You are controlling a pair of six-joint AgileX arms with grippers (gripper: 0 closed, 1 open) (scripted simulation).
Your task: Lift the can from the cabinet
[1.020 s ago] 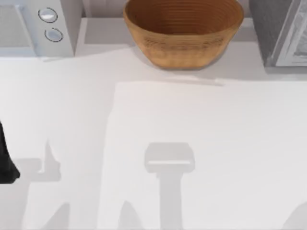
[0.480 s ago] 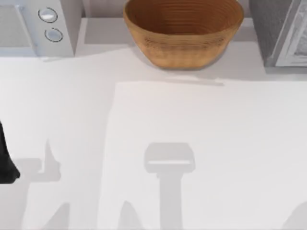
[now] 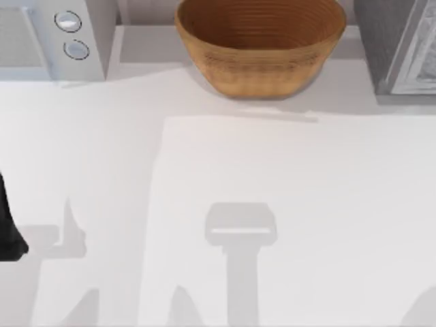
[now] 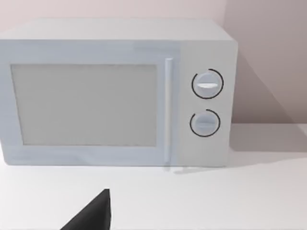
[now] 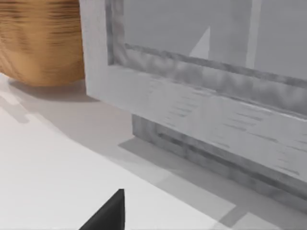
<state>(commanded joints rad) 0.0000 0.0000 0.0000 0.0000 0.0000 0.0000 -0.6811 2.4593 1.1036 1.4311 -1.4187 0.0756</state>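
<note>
The can is hidden. The grey cabinet point(image 3: 398, 48) stands at the table's back right corner. In the right wrist view its framed door point(image 5: 201, 96) is close ahead and looks shut. A dark tip of my right gripper point(image 5: 108, 213) points toward the cabinet's lower front, a short way off it. At the table's left edge is my left arm point(image 3: 8, 228), low and still. A dark part of my left gripper point(image 4: 93, 215) faces the microwave from a distance.
A white microwave point(image 3: 51, 37) with two round dials point(image 4: 207, 103) sits at the back left. A brown woven basket point(image 3: 260, 44) stands at the back centre, just left of the cabinet point(image 5: 41, 43). The white tabletop point(image 3: 272, 177) spreads in front.
</note>
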